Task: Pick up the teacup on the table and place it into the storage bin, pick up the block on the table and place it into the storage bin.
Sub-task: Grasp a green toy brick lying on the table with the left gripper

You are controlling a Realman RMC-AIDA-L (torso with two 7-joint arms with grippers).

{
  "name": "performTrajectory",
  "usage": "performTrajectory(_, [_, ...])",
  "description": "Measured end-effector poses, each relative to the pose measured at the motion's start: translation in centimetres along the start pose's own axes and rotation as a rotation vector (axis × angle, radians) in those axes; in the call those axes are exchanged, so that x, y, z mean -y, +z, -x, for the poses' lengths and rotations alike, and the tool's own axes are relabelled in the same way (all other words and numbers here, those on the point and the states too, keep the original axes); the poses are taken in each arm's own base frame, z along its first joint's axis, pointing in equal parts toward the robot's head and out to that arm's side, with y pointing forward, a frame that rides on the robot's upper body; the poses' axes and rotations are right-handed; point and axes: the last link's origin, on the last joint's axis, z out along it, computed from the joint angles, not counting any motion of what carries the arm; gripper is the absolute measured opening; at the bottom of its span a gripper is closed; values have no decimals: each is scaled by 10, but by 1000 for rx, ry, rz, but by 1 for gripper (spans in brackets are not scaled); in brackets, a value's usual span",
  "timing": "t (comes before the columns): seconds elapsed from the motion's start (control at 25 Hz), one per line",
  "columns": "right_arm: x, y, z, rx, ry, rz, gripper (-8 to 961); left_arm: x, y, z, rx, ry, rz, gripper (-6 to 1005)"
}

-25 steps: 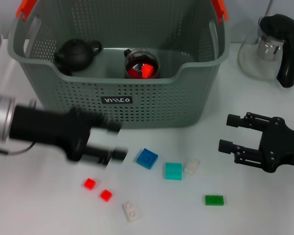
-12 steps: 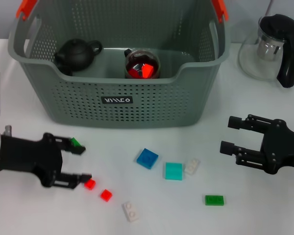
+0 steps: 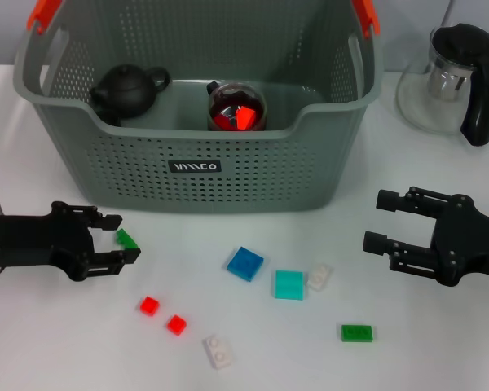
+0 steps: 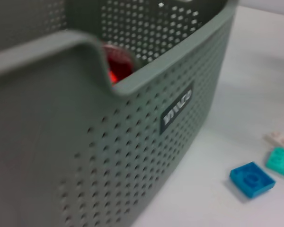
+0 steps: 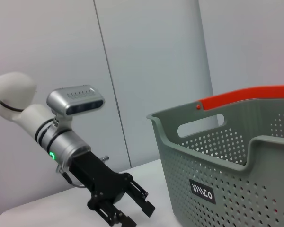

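One small green block (image 3: 126, 238) sits between the fingers of the left pincer (image 3: 114, 239), jaws spread, at 7 o'clock of the storage bin (image 3: 196, 167). Right pincer (image 3: 377, 221) released, idle at 4 o'clock on the bench (image 3: 269, 358).

- A glass pitcher (image 3: 450, 81) with a black handle and lid stands on the white table (image 3: 440, 358), at the far right.
- A black teapot (image 3: 126, 90) sits upright at the far left.
- A round glass vessel (image 3: 236, 107) beside it, near the middle, holds red pieces.
- A pale grey wall (image 5: 146, 71) with a vertical seam rises behind the table.
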Motion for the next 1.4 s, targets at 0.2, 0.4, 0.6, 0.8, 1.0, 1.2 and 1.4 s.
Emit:
performTrajectory(0.2, [0,0,0,0,-1,0,735,3,13,9,3,-39,-34,589])
performTrajectory(0.4, [0,0,0,-1,-2,1,735,5,20,12,-8,-34,-59,572])
performTrajectory(0.6, [0,0,0,-2,-2,1,734,7,24,15,-4,-40,-82,556])
performTrajectory(0.8, [0,0,0,-2,-2,1,734,7,27,19,4,-37,-97,539])
performTrajectory(1.0, [0,0,0,-2,-2,1,734,7,29,21,8,-42,-103,522])
performTrajectory(1.2, [1,0,1,-2,-2,0,735,8,32,23,15,-46,-106,506])
performTrajectory(1.4, [1,-1,1,-2,-3,0,735,8,34,24,24,-51,-113,489])
